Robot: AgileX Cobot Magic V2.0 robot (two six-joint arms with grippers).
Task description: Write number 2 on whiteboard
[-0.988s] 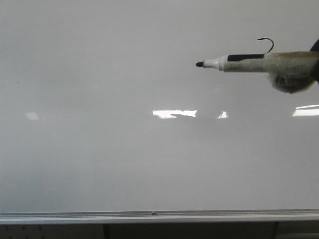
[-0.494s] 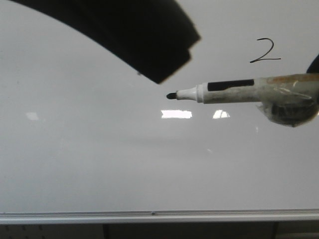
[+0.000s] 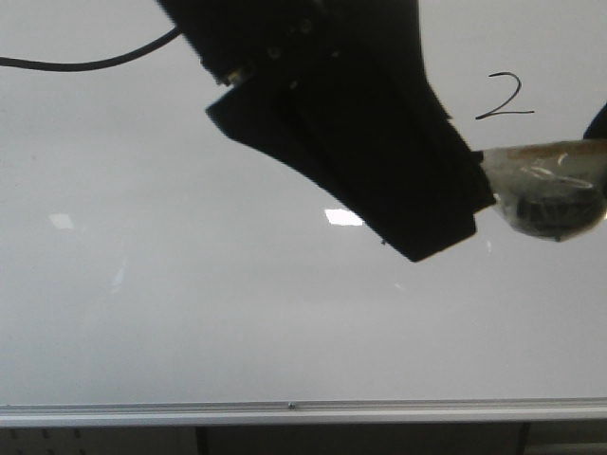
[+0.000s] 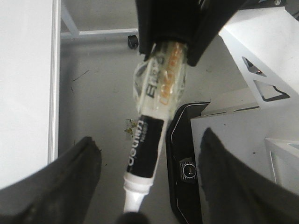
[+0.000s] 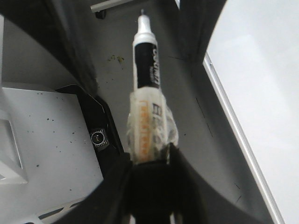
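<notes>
The whiteboard (image 3: 142, 303) fills the front view, and a thin black number 2 (image 3: 505, 97) stands on it at the upper right. My right gripper (image 5: 149, 161) is shut on the taped rear of a black-and-white marker (image 5: 147, 88). Only the marker's taped end (image 3: 545, 175) shows in the front view, below the 2. My left gripper (image 3: 441, 223) covers the rest of it there. In the left wrist view my left gripper (image 4: 148, 156) is open, and the marker (image 4: 147, 144) lies between its fingers (image 4: 77, 182), touching neither.
A silver rail (image 3: 285, 413) runs along the board's lower edge. A black cable (image 3: 85, 64) hangs across the upper left. Under the grippers are grey floor and the robot's black base with a small camera (image 4: 189, 170), flanked by white panels (image 4: 261, 65).
The 2 was finished and the marker drew back and lower from the board. My left arm swung down and rightward across the view, and its open fingers now straddle the marker's front.
</notes>
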